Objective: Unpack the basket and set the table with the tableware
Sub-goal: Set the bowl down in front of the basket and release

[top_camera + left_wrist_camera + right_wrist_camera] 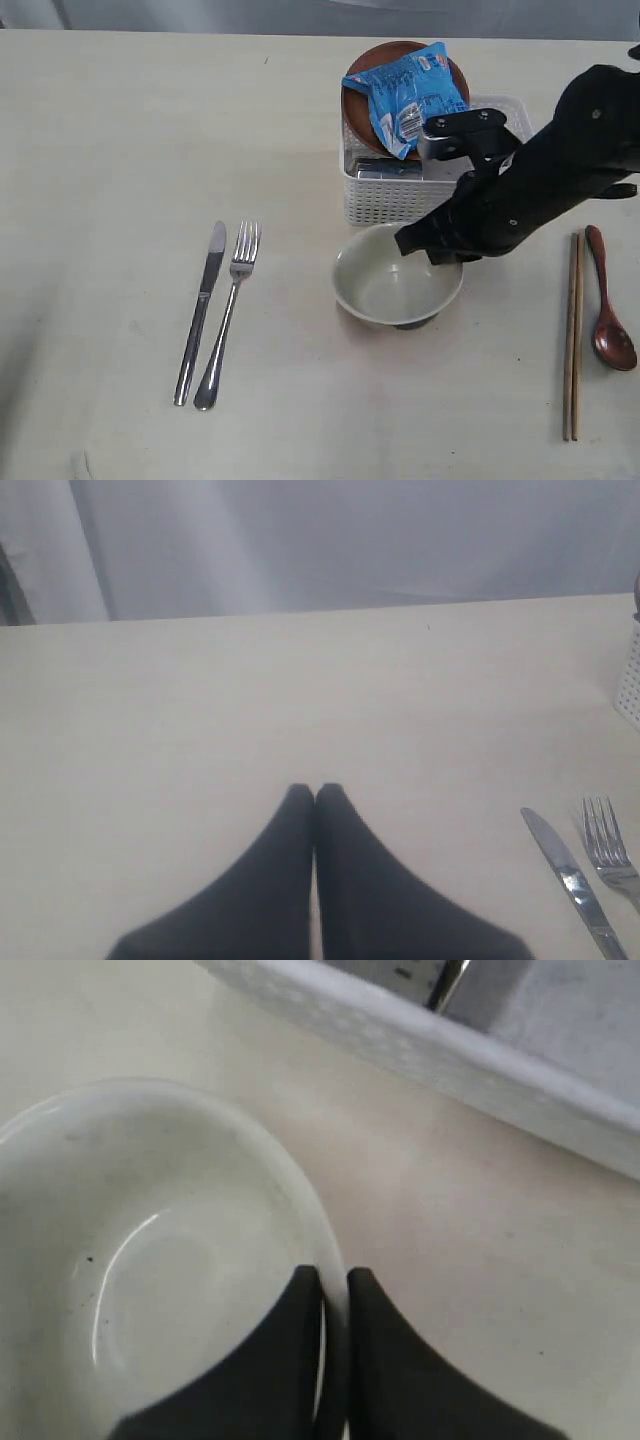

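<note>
Right arm's jaws pinch the right rim of a pale grey-green bowl (385, 290), one jaw inside and one outside, just on the near side of the white lattice plastic basket (390, 205). The basket holds a round brown plate (352, 105) and a blue snack packet (415, 95). On the pale cream table (120, 150), a steel knife (203, 310) and steel fork (230, 315) lie to the left, with wooden chopsticks (572, 335) and a red-brown spoon (608, 315) to the right. Left arm's jaws rest closed.

A pale cream table (120, 120) with faint wood grain fills nearly the whole scene. Past its far edge hangs a grey-white curtain (350, 540) in soft vertical folds. A dark strip (8, 590) stands against the curtain; what it is cannot be told. The light is soft and even, dimmer at the near left.
</note>
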Controlling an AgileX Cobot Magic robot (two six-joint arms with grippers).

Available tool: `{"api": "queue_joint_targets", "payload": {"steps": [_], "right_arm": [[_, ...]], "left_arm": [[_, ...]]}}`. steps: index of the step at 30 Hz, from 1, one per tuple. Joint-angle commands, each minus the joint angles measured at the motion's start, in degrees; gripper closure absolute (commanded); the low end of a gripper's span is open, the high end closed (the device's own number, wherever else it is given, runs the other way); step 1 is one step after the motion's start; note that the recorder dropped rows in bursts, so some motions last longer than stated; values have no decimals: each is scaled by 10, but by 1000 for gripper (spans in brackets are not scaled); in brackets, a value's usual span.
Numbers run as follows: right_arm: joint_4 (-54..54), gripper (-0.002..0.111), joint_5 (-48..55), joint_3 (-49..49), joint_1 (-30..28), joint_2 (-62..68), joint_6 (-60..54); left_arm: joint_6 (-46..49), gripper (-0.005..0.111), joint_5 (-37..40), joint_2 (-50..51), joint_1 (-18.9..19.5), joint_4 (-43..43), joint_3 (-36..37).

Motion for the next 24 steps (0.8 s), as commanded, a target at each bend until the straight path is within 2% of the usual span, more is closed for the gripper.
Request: {"api": "queue_joint_targets", "payload": {"steps": [1, 4, 8, 10, 17, 24], "right_arm": [[-17, 109, -8, 3, 1, 7, -21], [-31, 106, 15, 3, 1, 7, -24], [-31, 83, 53, 3, 1, 7, -24], [-31, 78, 68, 3, 1, 7, -24], [-35, 78, 84, 2, 1, 6, -24], [-59, 78, 179, -12, 1, 6, -33]], "left_arm": [[3, 107, -1, -2, 2, 2, 2], [3, 107, -1, -2, 2, 2, 2], [3, 107, -1, -2, 2, 2, 2], [3, 107, -1, -2, 2, 2, 2], [3, 107, -1, -2, 2, 2, 2], [3, 107, -1, -2, 2, 2, 2]]}}
